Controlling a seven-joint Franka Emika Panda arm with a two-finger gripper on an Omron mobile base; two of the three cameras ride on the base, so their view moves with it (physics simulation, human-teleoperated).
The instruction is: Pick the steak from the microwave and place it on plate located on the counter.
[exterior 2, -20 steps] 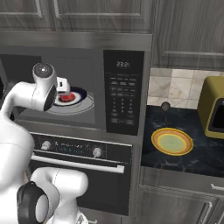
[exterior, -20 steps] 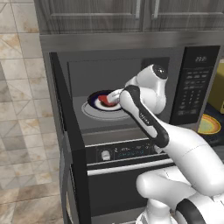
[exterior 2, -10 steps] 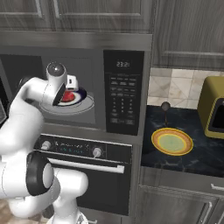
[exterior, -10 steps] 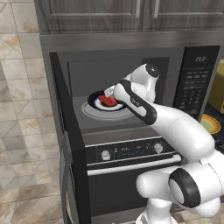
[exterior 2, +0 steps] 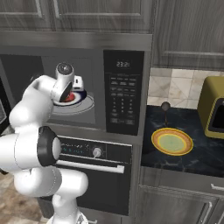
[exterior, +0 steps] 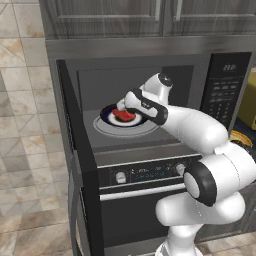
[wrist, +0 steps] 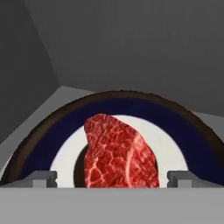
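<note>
Gripper [wrist: 112, 178] wide open, holding nothing, tips at 8 and 4 o'clock straddling the steak [wrist: 120, 153], which lies on the blue plate [wrist: 183, 127] inside the microwave [exterior 2: 124, 94], lined up for closing.

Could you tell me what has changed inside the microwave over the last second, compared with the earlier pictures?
The arm has reached deeper into the microwave, bringing the tool down close over the steak, its fingertips now open on either side of it. Nothing has been gripped yet. The steak stays on the dark blue plate, and the yellow plate sits unchanged on the counter.
</note>
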